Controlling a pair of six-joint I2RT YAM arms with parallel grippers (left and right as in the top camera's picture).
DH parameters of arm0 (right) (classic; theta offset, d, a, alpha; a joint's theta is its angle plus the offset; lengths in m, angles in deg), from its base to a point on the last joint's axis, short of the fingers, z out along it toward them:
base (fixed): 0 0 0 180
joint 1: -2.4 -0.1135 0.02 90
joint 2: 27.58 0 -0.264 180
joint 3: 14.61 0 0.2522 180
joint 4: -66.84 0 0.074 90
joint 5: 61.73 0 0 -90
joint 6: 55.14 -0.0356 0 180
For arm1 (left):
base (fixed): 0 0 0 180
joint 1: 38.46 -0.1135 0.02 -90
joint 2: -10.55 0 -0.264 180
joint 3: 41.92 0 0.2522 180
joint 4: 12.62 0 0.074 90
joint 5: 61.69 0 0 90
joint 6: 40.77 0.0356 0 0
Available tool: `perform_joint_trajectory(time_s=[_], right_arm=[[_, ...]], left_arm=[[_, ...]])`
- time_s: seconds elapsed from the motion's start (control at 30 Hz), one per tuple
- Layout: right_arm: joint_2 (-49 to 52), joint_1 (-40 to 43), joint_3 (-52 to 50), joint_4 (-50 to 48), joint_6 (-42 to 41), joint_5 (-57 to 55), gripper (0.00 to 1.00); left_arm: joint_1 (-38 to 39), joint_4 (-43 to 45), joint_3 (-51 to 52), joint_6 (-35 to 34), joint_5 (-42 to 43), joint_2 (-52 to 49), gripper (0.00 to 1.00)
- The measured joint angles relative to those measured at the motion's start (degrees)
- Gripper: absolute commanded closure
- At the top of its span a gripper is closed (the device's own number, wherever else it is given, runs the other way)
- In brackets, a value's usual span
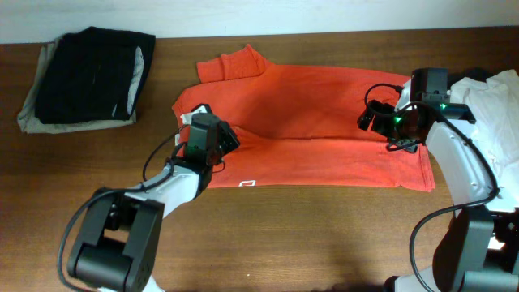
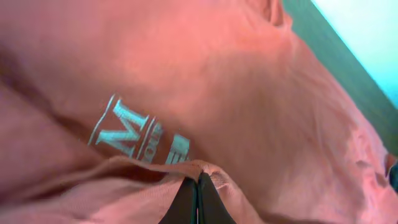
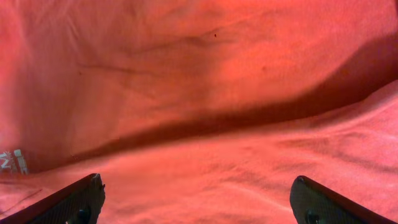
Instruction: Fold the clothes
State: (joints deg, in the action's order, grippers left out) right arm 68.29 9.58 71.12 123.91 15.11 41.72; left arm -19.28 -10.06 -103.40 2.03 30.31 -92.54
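Note:
The clothes in hand are a red-orange T-shirt [image 1: 324,138], spread across the middle of the wooden table with a crease running along it. Its small white logo [image 1: 248,183] lies near the front hem. My left gripper [image 1: 225,139] sits on the shirt's left part. In the left wrist view this gripper [image 2: 198,185] is shut, pinching a raised fold of the red fabric just below the white lettering [image 2: 134,134]. My right gripper [image 1: 368,120] hovers over the shirt's right part. In the right wrist view it [image 3: 199,199] stands wide open over the cloth, holding nothing.
A stack of dark folded garments [image 1: 87,77] lies at the back left corner. A white cloth [image 1: 496,93] is bunched at the right edge beside the right arm. Bare wooden table [image 1: 308,235] runs along the front.

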Motion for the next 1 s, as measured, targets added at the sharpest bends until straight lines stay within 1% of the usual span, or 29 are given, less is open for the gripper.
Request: perform_joint_trajectory(time_s=[0.23,0.4,0.47,0.53,0.6,0.63,0.67,0.73,0.83,0.87,0.97,1.0], right_arm=[[0.0,0.0,0.0,0.0,0.1,-0.1,0.01],[0.0,0.0,0.0,0.0,0.0,-0.1,0.01],[0.0,0.0,0.0,0.0,0.0,-0.1,0.01],[0.0,0.0,0.0,0.0,0.0,-0.1,0.01],[0.0,0.0,0.0,0.1,0.0,-0.1,0.01],[0.0,0.0,0.0,0.2,0.0,-0.1,0.01],[0.0,0.0,0.0,0.2,0.0,-0.1,0.01],[0.0,0.0,0.0,0.3,0.0,-0.1,0.01],[0.0,0.0,0.0,0.3,0.0,-0.2,0.01],[0.0,0.0,0.0,0.3,0.0,-0.2,0.01],[0.0,0.0,0.0,0.6,0.1,-0.2,0.01],[0.0,0.0,0.0,0.8,0.1,-0.2,0.01]], left_arm=[[0.0,8.8,-0.1,0.0,-0.1,-1.6,0.99],[0.0,9.7,-0.1,0.0,-0.2,-1.6,0.99],[0.0,9.7,-0.1,0.0,-0.4,-1.6,0.86],[0.0,9.7,-0.1,0.2,-0.6,-1.6,0.78],[0.0,9.7,-0.1,-0.1,-1.0,-1.6,0.58],[0.0,9.7,-0.1,-0.1,-1.0,-1.6,0.51],[0.0,9.8,-0.1,-0.1,-1.2,-1.6,0.39],[0.0,10.0,-0.1,0.0,-1.4,-1.6,0.29],[0.0,10.2,-0.4,0.7,-1.1,-1.6,0.05],[-0.2,10.0,-0.9,1.4,-0.3,-1.6,0.01],[-1.6,5.2,-4.9,3.8,4.5,-1.5,0.01],[-2.6,-2.2,-7.0,4.4,5.9,-0.7,0.01]])
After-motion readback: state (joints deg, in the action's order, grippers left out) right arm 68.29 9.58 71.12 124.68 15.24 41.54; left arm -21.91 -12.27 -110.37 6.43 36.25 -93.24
